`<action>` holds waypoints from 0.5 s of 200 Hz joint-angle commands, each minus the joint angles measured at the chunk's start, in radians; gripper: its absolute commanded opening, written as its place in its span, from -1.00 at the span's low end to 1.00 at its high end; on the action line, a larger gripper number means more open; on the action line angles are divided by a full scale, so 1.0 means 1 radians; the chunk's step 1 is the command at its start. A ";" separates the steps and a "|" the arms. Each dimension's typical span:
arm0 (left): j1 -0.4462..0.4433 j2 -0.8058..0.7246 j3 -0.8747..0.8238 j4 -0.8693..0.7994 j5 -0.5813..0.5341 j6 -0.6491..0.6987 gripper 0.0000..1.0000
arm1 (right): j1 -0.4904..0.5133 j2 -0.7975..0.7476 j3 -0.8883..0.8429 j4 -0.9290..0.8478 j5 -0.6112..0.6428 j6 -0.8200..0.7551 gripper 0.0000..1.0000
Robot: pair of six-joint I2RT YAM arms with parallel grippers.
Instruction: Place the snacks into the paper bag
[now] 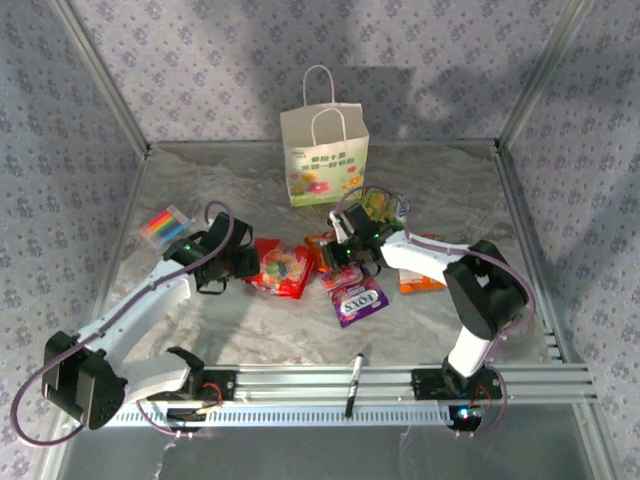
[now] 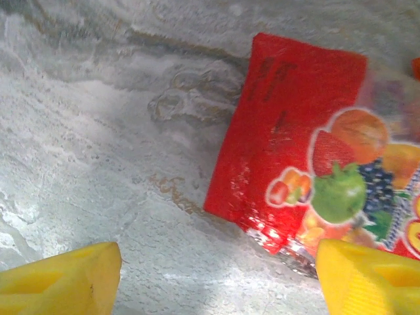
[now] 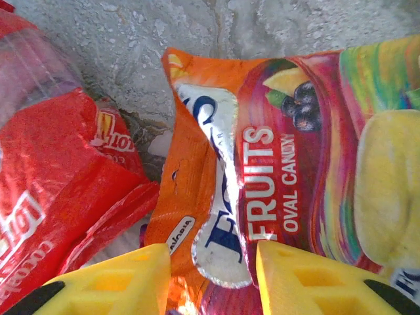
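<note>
Yellow fingertips (image 3: 111, 282) of your right gripper (image 3: 213, 279) sit at the bottom edge of the right wrist view. They are set fairly close, with the crumpled lower edge of the orange-pink packet (image 3: 275, 131) between them. Whether they actually pinch it I cannot tell from this angle. That packet is glossy, orange at its left and deep pink toward the right. It is printed "FRUITS OVAL CANDY" in white, beside dark berries and a pale yellow sweet, and its right and lower parts are cut off by the frame. Left of it lies the red packet (image 3: 59, 170), creased, its lettering only partly legible.

In the left wrist view your left gripper (image 2: 216, 282) stands wide apart and holds nothing, its pads (image 2: 59, 282) in the two bottom corners. The red packet's fruit print runs off the right edge, and bare table (image 2: 98, 131) fills the left.

From above, the paper bag (image 1: 322, 150) stands upright at top centre, cream with a flower print and white loop handles. The packets cluster below it at mid-frame, none in the bag. The purple packet (image 1: 357, 295) lies at lower centre. The yellow-green packet (image 1: 378, 205) is partly hidden behind the right wrist, and the orange packet (image 1: 420, 282) is mostly covered by the right arm.
</note>
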 commanded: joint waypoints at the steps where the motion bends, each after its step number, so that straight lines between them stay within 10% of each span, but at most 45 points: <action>1: 0.030 0.030 -0.031 0.043 0.035 -0.024 0.56 | 0.003 0.046 0.048 0.022 -0.022 0.007 -0.18; 100: 0.043 0.157 -0.050 0.248 0.128 -0.011 0.56 | -0.119 0.019 0.008 -0.030 0.090 0.000 -0.20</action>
